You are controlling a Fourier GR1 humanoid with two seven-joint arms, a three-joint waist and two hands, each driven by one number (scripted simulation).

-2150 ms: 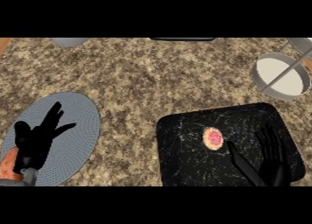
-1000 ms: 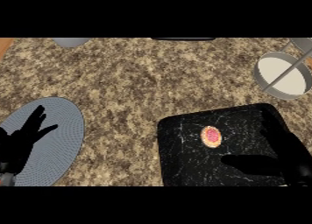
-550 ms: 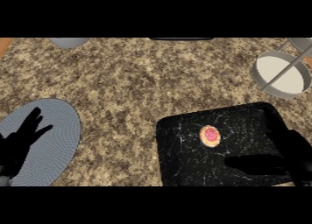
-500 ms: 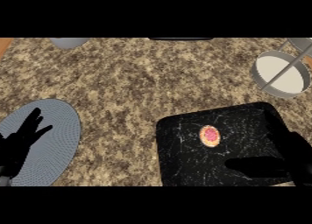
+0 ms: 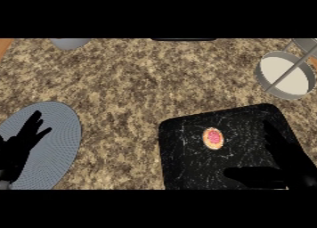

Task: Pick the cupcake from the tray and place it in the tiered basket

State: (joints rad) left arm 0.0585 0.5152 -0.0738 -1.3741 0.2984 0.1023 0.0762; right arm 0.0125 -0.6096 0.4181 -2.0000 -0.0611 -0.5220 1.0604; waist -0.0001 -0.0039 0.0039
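**Cupcake on tray, both hands open, nothing held**

Counter (image 5: 154, 84): speckled brown-and-beige stone top, fills most of the head view.

Far left: left hand (image 5: 13, 149) at the lower left edge, fingers straight and spread, pointing up and to the right. It lies over an oval pale blue-grey placemat (image 5: 56, 138). Hand holds nothing. Whether it touches the placemat cannot be told.

Top edge, left of centre: part of a small grey round object (image 5: 69, 42), cut off by the frame.

Right of centre: black tray (image 5: 187, 156), glossy with fine pale scratch marks, rounded corners, resting on the counter. Cupcake (image 5: 213, 138) sits on the tray, a little above its middle; pink top with a lighter yellowish rim.

Lower right: right hand (image 5: 289, 167) over the tray's right part, fingers extended upward, thumb out to the left. Fingers apart, not closed on anything. Cupcake lies up and left of the thumb, clear of it.

Upper right: tiered basket (image 5: 286, 75), grey round rim with pale interior, a grey bar crossing it diagonally; well apart from the tray.
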